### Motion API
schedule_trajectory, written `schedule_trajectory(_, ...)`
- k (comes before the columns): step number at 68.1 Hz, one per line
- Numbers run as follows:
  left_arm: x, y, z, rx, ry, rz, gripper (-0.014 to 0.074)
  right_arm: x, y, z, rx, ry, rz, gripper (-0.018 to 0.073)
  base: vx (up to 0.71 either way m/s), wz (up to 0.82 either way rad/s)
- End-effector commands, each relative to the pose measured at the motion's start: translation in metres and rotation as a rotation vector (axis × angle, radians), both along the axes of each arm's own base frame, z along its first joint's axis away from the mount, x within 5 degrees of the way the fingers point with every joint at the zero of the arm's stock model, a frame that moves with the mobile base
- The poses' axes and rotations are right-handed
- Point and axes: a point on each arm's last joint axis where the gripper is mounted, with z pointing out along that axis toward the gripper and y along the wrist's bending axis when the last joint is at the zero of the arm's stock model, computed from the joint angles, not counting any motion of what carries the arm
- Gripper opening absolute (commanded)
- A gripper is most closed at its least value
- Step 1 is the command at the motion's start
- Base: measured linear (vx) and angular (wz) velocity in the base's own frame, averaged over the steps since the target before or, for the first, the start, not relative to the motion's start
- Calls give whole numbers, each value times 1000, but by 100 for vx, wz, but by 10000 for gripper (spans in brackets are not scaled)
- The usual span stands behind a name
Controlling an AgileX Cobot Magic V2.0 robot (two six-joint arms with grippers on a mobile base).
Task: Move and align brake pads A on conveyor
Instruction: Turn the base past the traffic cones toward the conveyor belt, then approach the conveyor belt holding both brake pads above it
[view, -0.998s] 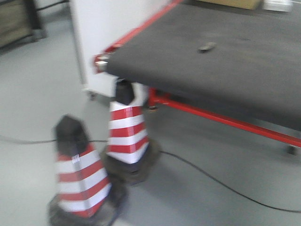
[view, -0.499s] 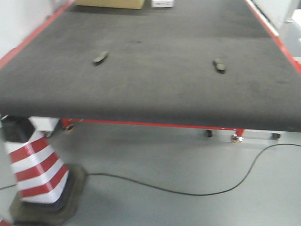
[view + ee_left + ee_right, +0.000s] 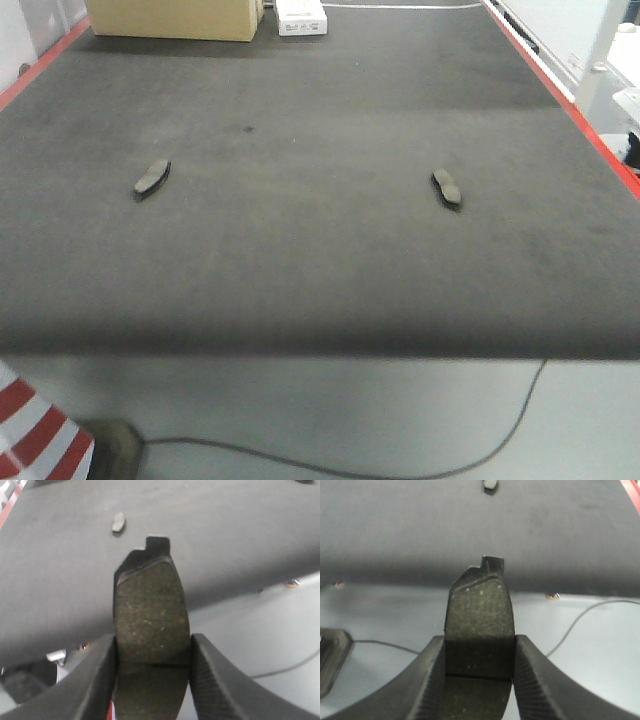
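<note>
Grey-brown friction material filled the space between the fingers of my left gripper [image 3: 152,652]: they were clamped on one brake pad [image 3: 150,622], pressing its two long sides, with the dark backing-plate tab pointing away from me. That pad hung off the near edge of the conveyor [image 3: 225,535], partly above the floor. My right gripper [image 3: 479,667] was closed the same way on a second brake pad [image 3: 479,625], its thin centre groove showing between the fingers, and it too hung short of the belt's near edge, over grey floor and a black cable [image 3: 580,617].

Two more pads lay flat on the belt [image 3: 300,240], well apart from each other. The left-lying pad [image 3: 152,178] sat toward the left red-striped edge, angled with its far end turned right; the right-lying pad [image 3: 447,187] sat toward the right edge, angled the other way. Both rested about midway between the near and far edges. At the far edge stood a cardboard box [image 3: 175,18] near the left corner, with a small white box [image 3: 301,17] just beside it. A red-and-white cone [image 3: 35,435] stood on the floor below the near left corner.
</note>
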Motion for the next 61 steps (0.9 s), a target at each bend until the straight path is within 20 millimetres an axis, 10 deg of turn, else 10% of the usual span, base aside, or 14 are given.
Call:
schedule_trajectory(1, 2, -2, 16, -17, -107, -20, -6, 3, -1, 14, -4, -90, -10, -12, 42, 3)
schedule_trajectory(61, 2, -2, 16, -17, -107, -20, -6, 3, -1, 14, -5, -85, -10, -12, 35, 4)
